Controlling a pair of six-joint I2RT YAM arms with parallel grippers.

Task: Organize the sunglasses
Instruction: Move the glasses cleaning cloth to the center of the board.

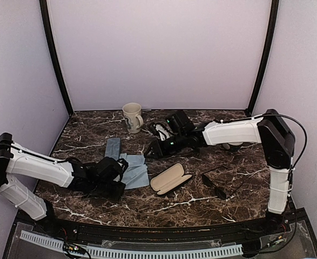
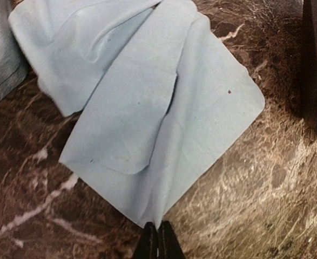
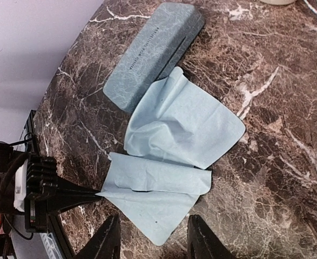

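Blue cloth (image 1: pixel 136 172) lies on the bench (image 1: pixel 239 162) beside an open case (image 1: pixel 170 178), with one pair of sunglasses (image 1: pixel 215 184) apart to the right; left wrist: left tool (image 2: pixel 158 243) pinched shut on a cloth corner; right wrist: right tool (image 3: pixel 153 234) parted and empty above it, so cloth-clearing seems in hand and a lift comes next.

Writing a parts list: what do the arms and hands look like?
The left arm and right arm: white shells, black joints. The left hand and right hand: black, two-fingered. A thin black cable loops off the right arm.
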